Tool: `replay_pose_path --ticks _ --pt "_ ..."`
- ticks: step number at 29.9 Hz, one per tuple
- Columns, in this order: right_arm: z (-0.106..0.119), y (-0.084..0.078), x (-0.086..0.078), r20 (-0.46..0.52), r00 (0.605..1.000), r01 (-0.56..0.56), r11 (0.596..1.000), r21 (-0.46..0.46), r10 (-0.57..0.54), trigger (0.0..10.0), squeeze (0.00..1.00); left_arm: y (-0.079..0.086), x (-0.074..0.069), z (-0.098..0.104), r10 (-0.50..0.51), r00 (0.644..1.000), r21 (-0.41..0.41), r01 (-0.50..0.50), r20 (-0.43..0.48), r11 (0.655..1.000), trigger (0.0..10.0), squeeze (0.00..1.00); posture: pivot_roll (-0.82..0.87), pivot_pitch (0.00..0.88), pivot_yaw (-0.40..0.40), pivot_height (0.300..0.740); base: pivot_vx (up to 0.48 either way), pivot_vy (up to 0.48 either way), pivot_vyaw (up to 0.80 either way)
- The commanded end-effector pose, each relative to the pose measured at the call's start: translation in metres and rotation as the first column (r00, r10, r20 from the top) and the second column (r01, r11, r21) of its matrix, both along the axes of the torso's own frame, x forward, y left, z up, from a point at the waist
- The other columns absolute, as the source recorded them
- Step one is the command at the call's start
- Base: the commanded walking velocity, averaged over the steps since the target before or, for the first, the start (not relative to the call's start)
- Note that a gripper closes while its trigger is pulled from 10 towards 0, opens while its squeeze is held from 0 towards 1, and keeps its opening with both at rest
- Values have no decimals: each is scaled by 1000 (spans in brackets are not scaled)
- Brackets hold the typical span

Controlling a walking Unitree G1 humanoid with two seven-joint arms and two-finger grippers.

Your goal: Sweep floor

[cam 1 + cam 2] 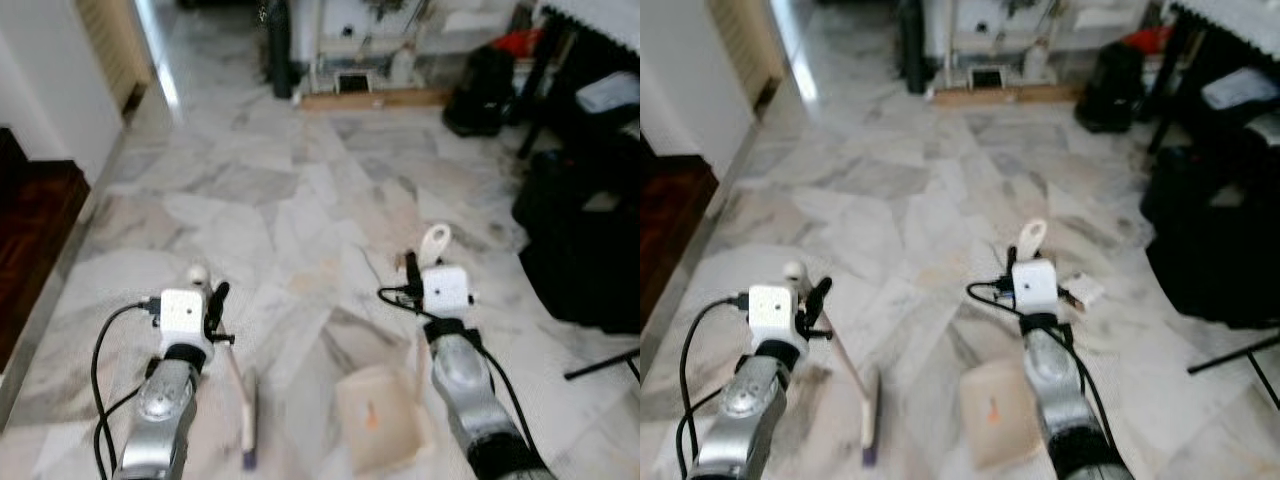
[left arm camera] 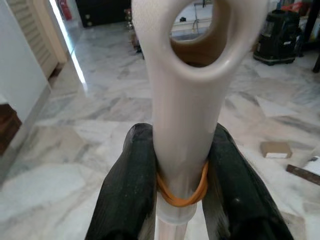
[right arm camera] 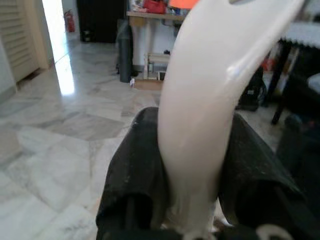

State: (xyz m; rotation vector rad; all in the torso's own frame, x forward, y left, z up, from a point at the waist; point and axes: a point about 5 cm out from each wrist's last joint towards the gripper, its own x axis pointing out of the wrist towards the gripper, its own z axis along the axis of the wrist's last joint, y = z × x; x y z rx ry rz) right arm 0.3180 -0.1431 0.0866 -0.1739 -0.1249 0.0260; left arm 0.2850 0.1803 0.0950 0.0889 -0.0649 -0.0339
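Gripping a smooth cream plastic broom handle (image 2: 187,125), the left gripper (image 1: 213,305) is clamped tight; the stick slants down to bristles (image 1: 248,425) on the marble floor (image 1: 300,190). The right gripper (image 1: 412,272) pinches the upright handle (image 1: 434,241) of the scoop-shaped dustpan (image 1: 378,418).

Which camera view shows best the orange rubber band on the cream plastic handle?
The left wrist view: the orange rubber band wraps the cream plastic broom handle between the left gripper fingers, close and sharp. Both eye views show that handle small and blurred; the band cannot be made out.
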Motion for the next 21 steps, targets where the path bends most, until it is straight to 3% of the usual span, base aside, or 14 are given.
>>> replay_pose_path --ticks 1,21 --pt "8 -4 3 37 999 -1 1000 -13 1 10000 0 -2 1 7 -8 999 -5 8 39 1000 10000 0 98 54 34 740 386 0 0" --pt "10 -1 3 42 999 -18 1000 0 18 10000 0 -6 3 8 -22 999 -2 22 45 1000 10000 0 97 36 34 740 383 0 0"
